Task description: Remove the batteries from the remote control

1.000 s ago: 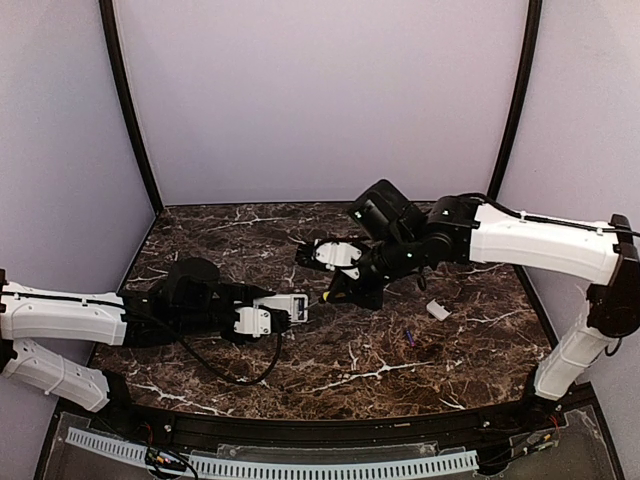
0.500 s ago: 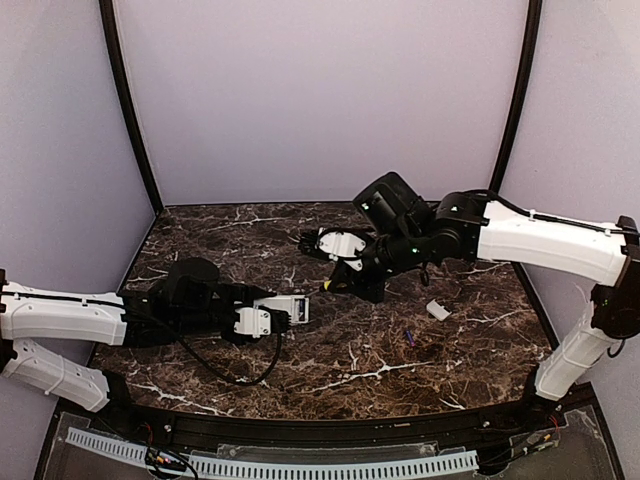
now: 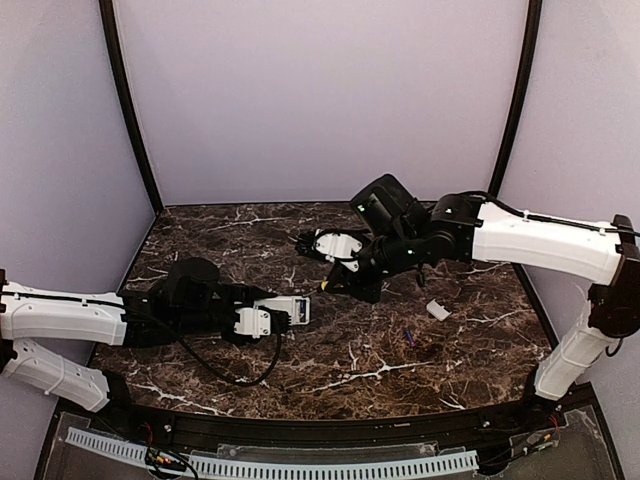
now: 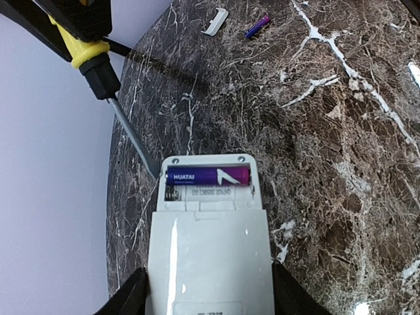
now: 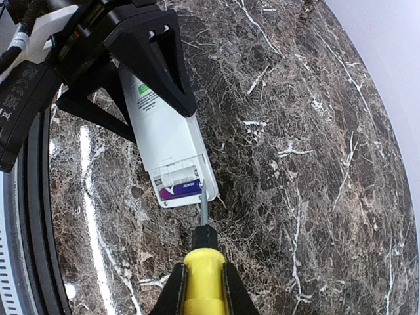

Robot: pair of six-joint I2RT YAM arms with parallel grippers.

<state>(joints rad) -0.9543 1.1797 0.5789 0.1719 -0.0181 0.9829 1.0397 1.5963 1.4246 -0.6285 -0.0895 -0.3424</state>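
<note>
One battery [image 4: 209, 175] still seated; screwdriver [image 5: 200, 262] gripped in your right pincer [image 5: 200, 292] is back at the remote control [image 4: 207, 249] the left pincer [image 4: 207, 298] clamps.

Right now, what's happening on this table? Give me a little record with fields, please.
Left claw: grips the remote, back side up
Battery slot: uncovered, one purple battery inside
Right claw: grips a yellow-handled screwdriver
Screwdriver tip: at the slot's edge, by that battery's end
Loose on the table: a second purple battery, beside the white cover
</note>
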